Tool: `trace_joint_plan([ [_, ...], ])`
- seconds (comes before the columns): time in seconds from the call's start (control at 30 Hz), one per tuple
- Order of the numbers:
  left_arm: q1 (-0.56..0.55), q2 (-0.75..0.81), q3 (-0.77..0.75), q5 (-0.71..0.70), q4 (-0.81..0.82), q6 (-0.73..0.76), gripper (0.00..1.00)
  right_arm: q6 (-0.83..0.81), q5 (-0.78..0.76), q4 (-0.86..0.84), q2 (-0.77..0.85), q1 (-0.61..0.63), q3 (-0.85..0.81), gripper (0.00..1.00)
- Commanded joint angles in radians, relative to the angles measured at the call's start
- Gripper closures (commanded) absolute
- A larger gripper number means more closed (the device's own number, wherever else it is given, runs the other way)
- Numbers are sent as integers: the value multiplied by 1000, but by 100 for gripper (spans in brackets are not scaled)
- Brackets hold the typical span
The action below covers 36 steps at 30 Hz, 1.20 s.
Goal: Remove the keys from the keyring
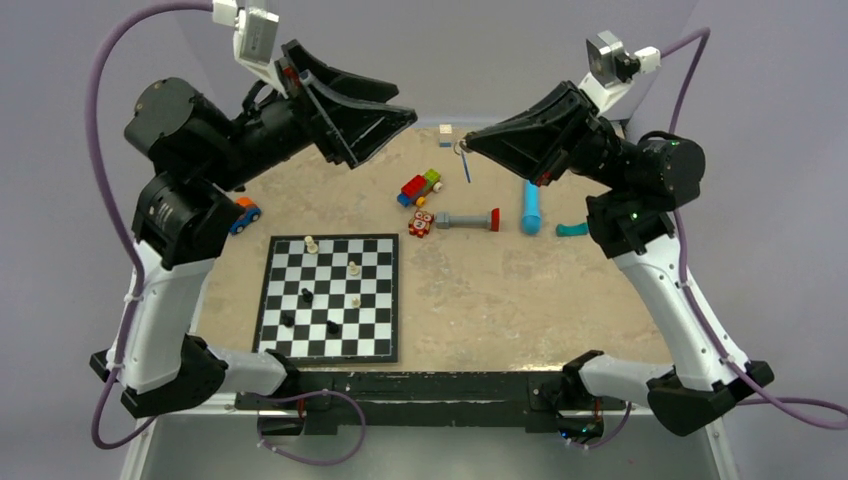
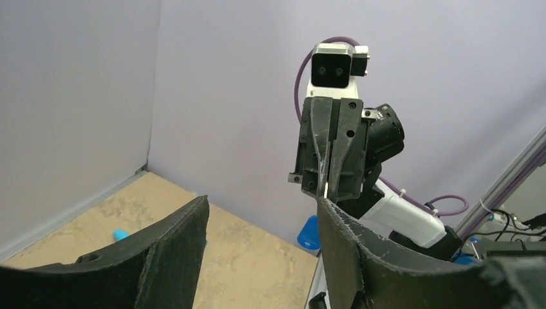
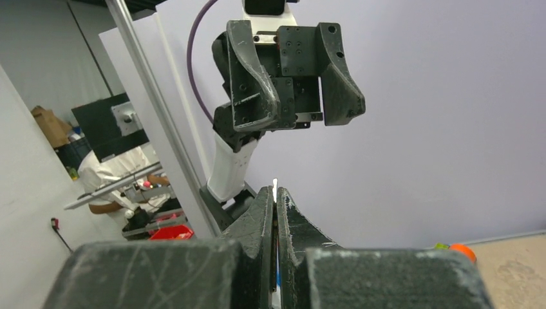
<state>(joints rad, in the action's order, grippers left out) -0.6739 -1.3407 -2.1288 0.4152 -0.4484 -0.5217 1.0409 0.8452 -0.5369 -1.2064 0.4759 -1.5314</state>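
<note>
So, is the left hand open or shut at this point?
Open. In its own wrist view the left hand has its two fingers spread wide apart with nothing between them. The top view shows the same spread.

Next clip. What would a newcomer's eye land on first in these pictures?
Both arms hang high over the table, tips facing each other. The right end effector is shut on the keyring, whose blue tag dangles beneath it. The left end effector gapes open opposite, not touching it. Below, on the left side, lies a chessboard with a few scattered chess pieces.
</note>
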Motion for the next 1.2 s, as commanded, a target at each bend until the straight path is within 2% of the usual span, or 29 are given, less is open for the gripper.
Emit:
trace_joint_plan([
  [0.0, 9, 16, -52, 74, -166, 115, 37, -84, 77, 105, 40, -6, 4, 100],
  [0.23, 8, -27, -51, 354, -248, 100, 44, -122, 204, 211, 32, -6, -34, 100],
  [0.43, 2, -70, -38, 468, -226, 43, 48, -134, 218, 245, 25, -6, -49, 100],
  [0.63, -3, -93, -55, 486, -251, 51, 57, -130, 218, 244, 22, -6, -50, 100],
  [0.93, -19, -123, -65, 505, -241, 38, 65, -125, 219, 239, 24, -4, -35, 100],
  [1.07, -30, -140, -75, 510, -240, 34, 65, -125, 219, 237, 22, -5, -36, 100],
  [1.17, -36, -147, -77, 504, -232, 34, 70, -124, 222, 236, 20, -4, -39, 100],
])
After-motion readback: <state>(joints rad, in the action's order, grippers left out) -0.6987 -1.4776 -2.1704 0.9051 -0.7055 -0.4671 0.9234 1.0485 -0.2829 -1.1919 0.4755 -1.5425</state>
